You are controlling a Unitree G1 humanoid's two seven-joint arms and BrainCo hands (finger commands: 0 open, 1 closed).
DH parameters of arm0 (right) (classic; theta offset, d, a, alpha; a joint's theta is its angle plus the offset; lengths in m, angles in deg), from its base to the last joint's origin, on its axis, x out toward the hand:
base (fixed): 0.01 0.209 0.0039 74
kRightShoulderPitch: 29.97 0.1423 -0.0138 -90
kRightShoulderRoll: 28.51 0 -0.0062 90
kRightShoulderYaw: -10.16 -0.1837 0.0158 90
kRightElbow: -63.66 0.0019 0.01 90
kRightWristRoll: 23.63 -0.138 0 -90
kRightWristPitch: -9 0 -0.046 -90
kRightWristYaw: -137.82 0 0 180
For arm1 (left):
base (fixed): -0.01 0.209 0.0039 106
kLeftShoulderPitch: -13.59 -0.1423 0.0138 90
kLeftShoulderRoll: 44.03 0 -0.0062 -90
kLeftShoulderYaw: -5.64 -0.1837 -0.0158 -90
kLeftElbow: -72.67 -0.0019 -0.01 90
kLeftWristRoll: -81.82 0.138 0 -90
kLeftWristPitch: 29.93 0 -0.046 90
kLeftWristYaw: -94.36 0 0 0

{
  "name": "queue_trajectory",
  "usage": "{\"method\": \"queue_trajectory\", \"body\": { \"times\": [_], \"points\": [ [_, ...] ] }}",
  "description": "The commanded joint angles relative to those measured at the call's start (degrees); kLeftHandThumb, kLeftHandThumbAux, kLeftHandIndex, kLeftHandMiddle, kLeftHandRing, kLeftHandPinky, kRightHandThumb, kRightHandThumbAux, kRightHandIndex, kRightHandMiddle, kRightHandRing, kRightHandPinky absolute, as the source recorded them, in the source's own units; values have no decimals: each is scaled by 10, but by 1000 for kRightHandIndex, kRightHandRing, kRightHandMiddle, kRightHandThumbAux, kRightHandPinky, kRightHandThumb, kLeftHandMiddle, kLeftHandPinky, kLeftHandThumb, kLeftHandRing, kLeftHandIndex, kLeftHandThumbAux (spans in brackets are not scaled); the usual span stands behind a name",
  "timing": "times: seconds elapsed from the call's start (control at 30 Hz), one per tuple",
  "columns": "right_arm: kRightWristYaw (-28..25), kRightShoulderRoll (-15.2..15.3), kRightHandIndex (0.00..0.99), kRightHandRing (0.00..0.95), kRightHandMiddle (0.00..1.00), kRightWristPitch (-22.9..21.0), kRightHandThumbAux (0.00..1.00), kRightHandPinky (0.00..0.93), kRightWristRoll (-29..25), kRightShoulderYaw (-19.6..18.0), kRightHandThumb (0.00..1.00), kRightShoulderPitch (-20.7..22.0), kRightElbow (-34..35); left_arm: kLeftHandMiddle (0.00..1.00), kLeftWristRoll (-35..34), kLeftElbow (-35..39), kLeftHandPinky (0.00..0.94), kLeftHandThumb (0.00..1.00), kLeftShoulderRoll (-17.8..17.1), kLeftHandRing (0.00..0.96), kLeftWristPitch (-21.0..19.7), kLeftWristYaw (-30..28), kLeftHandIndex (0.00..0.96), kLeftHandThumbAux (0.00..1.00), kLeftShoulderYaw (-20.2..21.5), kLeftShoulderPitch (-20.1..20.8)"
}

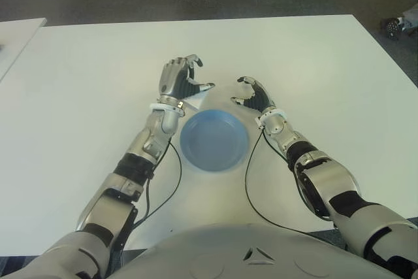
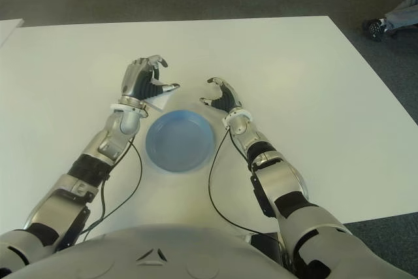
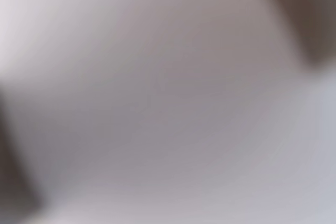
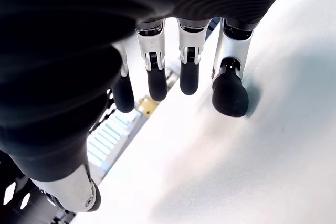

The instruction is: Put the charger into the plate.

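The blue plate (image 1: 214, 140) lies on the white table (image 1: 98, 83) just in front of me. My left hand (image 1: 196, 78) hovers at the plate's far left rim, fingers and thumb curled around a white charger (image 2: 159, 100) that hangs tilted just beyond the rim. A pale blurred surface fills the left wrist view. My right hand (image 1: 243, 93) shows at the plate's far right rim. Its fingers (image 4: 157, 82) are loosely bent over the bare table and hold nothing.
Thin black cables (image 1: 176, 181) run from both wrists back along my forearms. A second white table (image 1: 19, 31) shows at the far left. A person's shoe (image 1: 394, 27) stands on the dark floor beyond the table's right corner.
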State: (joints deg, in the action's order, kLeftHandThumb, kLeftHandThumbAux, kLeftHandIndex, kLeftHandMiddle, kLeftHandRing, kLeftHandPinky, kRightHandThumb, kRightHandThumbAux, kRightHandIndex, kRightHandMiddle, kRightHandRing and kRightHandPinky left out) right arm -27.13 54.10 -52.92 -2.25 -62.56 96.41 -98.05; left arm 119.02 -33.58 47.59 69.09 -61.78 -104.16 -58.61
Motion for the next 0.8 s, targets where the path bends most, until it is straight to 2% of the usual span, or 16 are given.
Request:
{"method": "queue_trajectory", "body": {
  "times": [0.03,0.47,0.67,0.8],
  "points": [
    [-32,-17,188,101,167,-75,717,0,29,23,39,-65,-52,870,9,24,872,749,0,864,5,-22,443,696,-10,-19],
    [-26,-17,178,99,176,-77,664,0,36,30,43,-62,-50,867,25,84,864,749,7,862,1,-67,443,696,-34,-51],
    [-19,-16,215,133,207,-72,686,0,37,32,39,-61,-49,869,34,97,864,750,10,863,-3,-76,443,696,-39,-59],
    [-18,-16,242,158,232,-69,704,0,38,34,53,-60,-48,870,37,100,870,750,9,863,7,-81,443,695,-44,-63]
  ]
}}
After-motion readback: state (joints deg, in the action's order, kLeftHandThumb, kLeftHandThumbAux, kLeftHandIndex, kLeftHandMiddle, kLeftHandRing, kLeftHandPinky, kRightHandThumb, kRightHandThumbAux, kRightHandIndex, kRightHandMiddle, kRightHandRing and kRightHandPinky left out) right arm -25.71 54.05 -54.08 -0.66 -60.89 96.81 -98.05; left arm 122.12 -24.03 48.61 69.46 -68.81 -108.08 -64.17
